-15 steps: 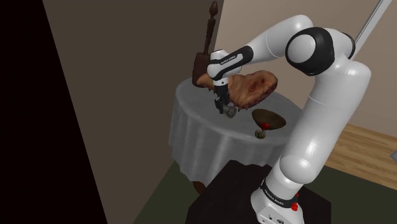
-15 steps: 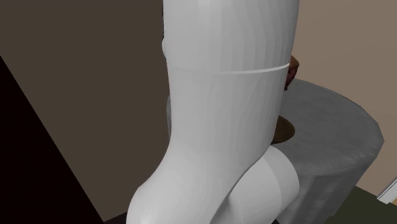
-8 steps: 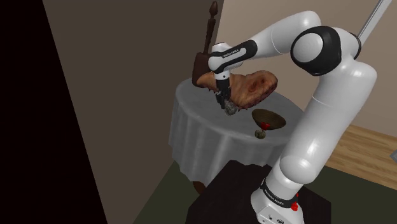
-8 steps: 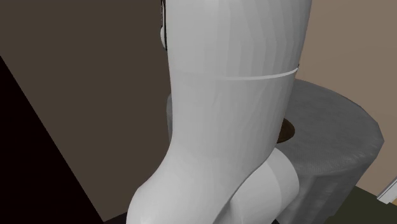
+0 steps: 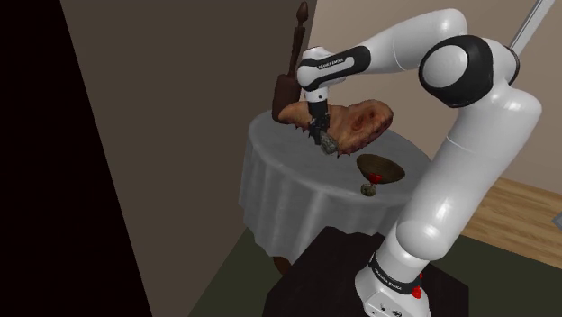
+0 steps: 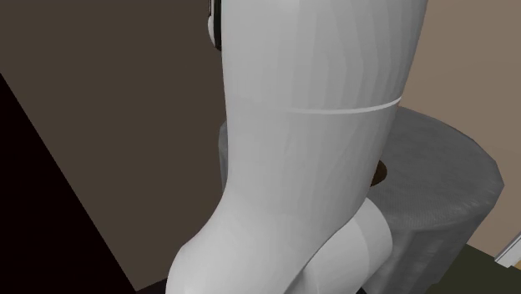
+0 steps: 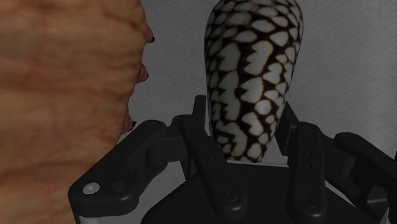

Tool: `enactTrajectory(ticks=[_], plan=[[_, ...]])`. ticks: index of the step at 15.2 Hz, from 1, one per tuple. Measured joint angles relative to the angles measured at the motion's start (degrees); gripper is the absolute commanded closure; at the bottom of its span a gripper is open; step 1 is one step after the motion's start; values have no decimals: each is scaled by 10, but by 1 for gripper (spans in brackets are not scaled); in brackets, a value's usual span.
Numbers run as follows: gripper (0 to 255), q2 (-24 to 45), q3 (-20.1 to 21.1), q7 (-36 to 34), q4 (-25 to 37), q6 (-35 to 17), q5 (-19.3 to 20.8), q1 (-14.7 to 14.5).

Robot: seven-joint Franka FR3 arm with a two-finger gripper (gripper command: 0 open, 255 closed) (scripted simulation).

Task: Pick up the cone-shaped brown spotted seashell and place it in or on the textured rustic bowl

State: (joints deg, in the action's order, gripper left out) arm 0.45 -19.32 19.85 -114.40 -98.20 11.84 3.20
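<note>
The black fingers (image 7: 201, 153) clasp the cone-shaped brown-and-white spotted shell (image 7: 253, 76); a big rough brown shell (image 7: 63, 95) is just beside one finger.

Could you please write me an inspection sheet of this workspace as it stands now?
Surface: round table under a grey cloth.
Job's things: spotted cone shell held over the table; bowl standing on the table.
Clutter: large brown shell, tall dark wooden piece, small round object beside the bowl.
Grippers: the gripper is shut on the cone shell.
Cables: nothing seen.
Surroundings: brown wall, black area, wooden floor.
</note>
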Motion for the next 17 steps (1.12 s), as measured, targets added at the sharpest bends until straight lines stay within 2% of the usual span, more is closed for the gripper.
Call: enactTrajectory(ticks=[12,17], plan=[[255,-16,2,13,72,87,3,-2],[255,-92,-8,24,0,83,33,10]])
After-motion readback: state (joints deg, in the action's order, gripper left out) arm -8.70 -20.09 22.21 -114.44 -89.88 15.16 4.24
